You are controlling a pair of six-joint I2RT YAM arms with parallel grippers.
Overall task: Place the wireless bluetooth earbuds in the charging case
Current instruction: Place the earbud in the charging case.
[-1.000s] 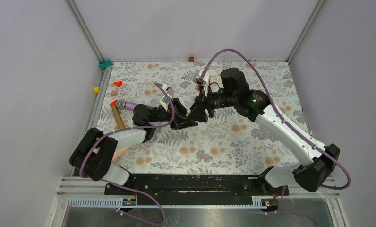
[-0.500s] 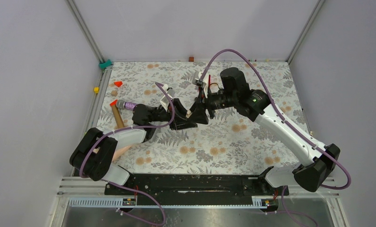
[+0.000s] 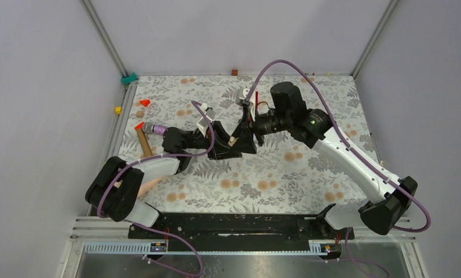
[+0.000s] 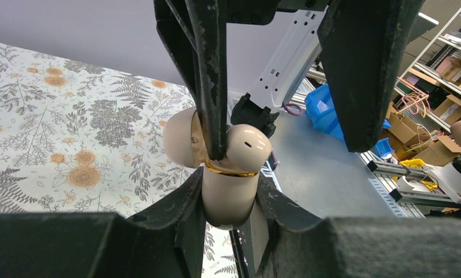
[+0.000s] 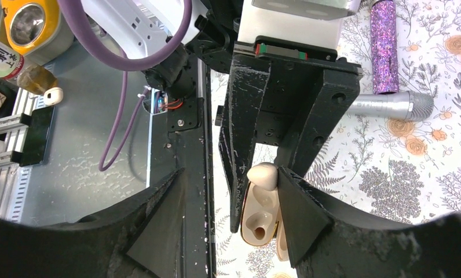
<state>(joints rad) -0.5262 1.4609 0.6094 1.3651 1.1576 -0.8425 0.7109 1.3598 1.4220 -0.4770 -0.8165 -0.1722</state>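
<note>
The charging case [image 4: 228, 211] is beige with a gold rim, not black, and its lid [image 4: 179, 136] is open. My left gripper [image 4: 229, 188] is shut on the case body and holds it above the table. One beige earbud [image 4: 248, 147] sits at the top of the case. In the right wrist view that earbud [image 5: 263, 174] is in the upper well and the lower well [image 5: 259, 231] is empty. My right gripper [image 5: 231, 191] is open, one finger [image 4: 208, 75] between lid and earbud. No second earbud shows.
A silver microphone and a purple glitter tube lie left of the left arm, beside a wooden stick [image 3: 143, 143]. Two red cones [image 3: 145, 102] and a yellow cube [image 3: 118, 110] sit at the far left. A brown cube [image 3: 234, 72] is at the back edge.
My right gripper has barely moved. The left arm has stayed put with the case.
</note>
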